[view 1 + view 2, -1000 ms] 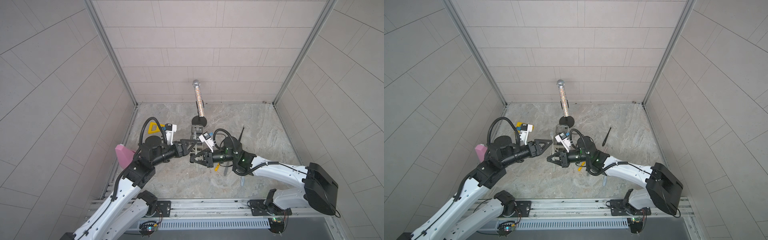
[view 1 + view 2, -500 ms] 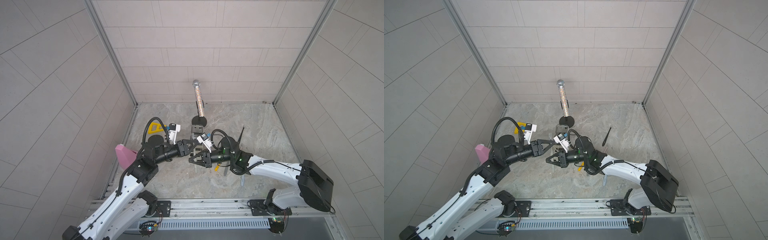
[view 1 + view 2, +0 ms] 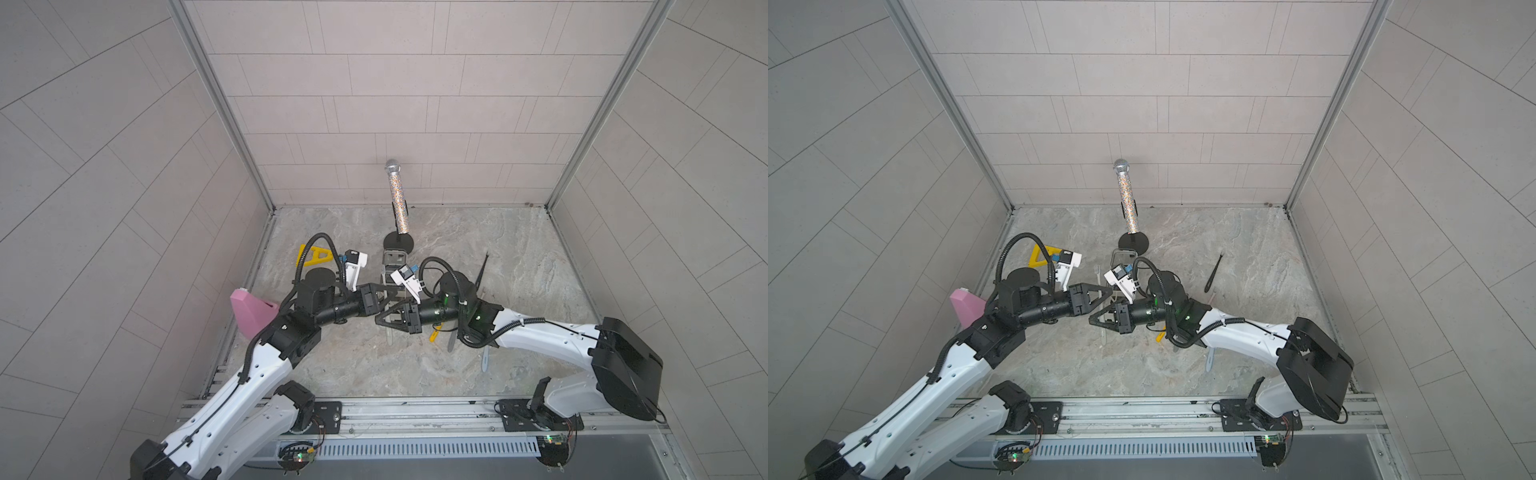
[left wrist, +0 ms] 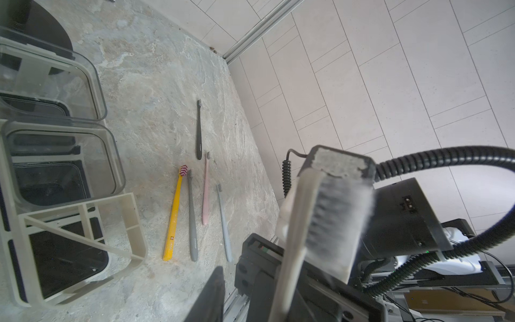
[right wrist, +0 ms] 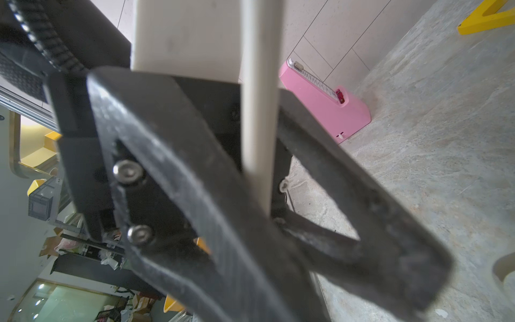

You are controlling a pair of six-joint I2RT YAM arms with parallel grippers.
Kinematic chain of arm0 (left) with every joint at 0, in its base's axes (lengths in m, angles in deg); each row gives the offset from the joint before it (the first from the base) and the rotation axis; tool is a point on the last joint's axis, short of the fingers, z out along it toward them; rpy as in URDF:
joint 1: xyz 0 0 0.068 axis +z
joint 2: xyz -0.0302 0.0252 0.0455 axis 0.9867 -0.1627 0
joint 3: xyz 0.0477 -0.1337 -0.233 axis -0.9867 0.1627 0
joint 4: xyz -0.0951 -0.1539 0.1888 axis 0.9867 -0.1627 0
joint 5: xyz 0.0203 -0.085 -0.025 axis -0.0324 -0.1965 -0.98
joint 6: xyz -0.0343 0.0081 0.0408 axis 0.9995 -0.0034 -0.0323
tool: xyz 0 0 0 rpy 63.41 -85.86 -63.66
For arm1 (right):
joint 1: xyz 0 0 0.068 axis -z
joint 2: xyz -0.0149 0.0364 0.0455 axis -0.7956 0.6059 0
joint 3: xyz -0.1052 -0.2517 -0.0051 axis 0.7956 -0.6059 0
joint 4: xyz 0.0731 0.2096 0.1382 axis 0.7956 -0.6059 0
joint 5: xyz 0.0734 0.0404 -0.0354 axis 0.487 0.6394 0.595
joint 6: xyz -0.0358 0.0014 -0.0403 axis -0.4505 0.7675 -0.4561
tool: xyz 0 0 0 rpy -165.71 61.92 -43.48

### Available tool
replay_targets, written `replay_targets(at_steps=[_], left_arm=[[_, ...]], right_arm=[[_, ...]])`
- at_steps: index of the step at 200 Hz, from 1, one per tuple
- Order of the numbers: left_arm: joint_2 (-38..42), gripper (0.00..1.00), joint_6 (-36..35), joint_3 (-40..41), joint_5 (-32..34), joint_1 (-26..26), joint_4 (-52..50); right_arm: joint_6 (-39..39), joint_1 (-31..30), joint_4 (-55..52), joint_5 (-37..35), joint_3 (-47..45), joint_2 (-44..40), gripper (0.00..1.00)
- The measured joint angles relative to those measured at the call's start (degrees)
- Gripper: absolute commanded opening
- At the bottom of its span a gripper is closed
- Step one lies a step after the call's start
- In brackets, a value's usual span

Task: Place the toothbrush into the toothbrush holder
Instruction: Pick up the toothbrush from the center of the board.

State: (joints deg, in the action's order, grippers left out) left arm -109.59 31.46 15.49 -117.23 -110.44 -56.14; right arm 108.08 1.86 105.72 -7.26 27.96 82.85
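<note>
Toothbrush (image 4: 291, 245), a slim cream plastic stick topped with a block of soft grey bristles, is held clear of the counter (image 3: 519, 266), close by the toothbrush holder (image 4: 135, 214) but in none of its sections. The right tool (image 3: 1092, 323) is clamped on its handle. The left tool (image 3: 1109, 296) has its black triangular fingers (image 5: 178, 156) on either side of the smooth handle. Whether they press it I cannot tell. The holder is a cream frame of three square sections in a row. Two carry clear, round-cornered cups (image 4: 118, 170) and the end one is bare. Beside it, on the marbled grey stone surface, lie a yellow brush (image 4: 174, 214), grey brush (image 4: 192, 223), pink brush (image 4: 205, 192), pale blue brush (image 4: 224, 225) and black brush (image 4: 198, 131). Farther back stands a glittery microphone (image 3: 399, 199) on a black disc. A pink wedge (image 5: 328, 106) and a yellow triangle (image 3: 316, 254) sit toward the left wall. A second ago the left jaws stood about as wide and slightly farther back; the right grip is unchanged.
</note>
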Motion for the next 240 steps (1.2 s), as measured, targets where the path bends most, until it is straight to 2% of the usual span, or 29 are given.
replay_targets(at_steps=[72, 112, 186, 240], left_arm=[[-1.05, 0.10, -1.86, -0.15, -0.46, -0.24, 1.07], [-1.07, 0.06, -2.69, -0.52, -0.44, -0.28, 0.46], [-0.33, 0.00, -2.95, -0.59, -0.44, -1.05, -1.38], [2.58, 0.00, -0.35, 0.09, 1.36, -1.36, 0.09]], right_arm=[[0.33, 0.02, -1.16, 1.05, -0.02, 0.15, 0.03], [0.44, 0.02, -0.96, 1.38, -0.07, 0.13, 0.03], [-0.92, -0.11, -2.05, -0.15, -2.49, -2.80, 0.10], [-2.21, -0.22, -2.29, -1.49, -2.73, -4.90, 0.12]])
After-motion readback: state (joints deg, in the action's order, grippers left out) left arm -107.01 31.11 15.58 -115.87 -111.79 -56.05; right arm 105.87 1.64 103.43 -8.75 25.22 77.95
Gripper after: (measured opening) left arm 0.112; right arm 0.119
